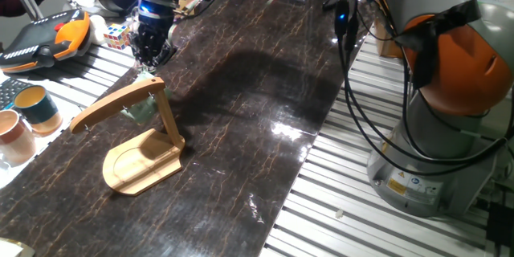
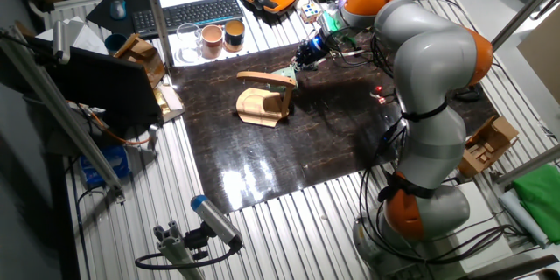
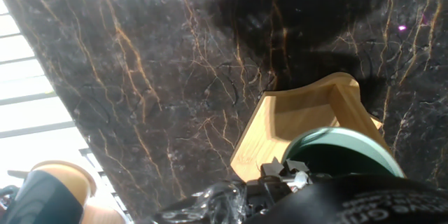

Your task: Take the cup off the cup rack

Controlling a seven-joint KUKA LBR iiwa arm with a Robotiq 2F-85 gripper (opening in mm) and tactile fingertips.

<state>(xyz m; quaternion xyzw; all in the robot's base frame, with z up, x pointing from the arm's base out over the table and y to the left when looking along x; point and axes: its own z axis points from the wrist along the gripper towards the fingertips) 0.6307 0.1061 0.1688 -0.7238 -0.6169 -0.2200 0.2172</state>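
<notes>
The cup (image 1: 143, 111) was seen hanging under the curved arm of the cup rack (image 1: 136, 148), just beside the upright post, so the task was judged not yet done. The rack stood on the dark marble-patterned mat (image 1: 241, 88), toward its left side in one fixed view. The gripper (image 1: 149, 55) was held above and just beyond the top of the rack, close to the cup's peg. Whether the fingers were apart or together could not be told; they were hidden or blurred in every view. In the hand view, the green rim of the cup was seen at the bottom edge, next to the wooden base. The cup was judged to be gripped. Lifting the gripped cup off the peg and carrying it clear were judged to remain.
</notes>
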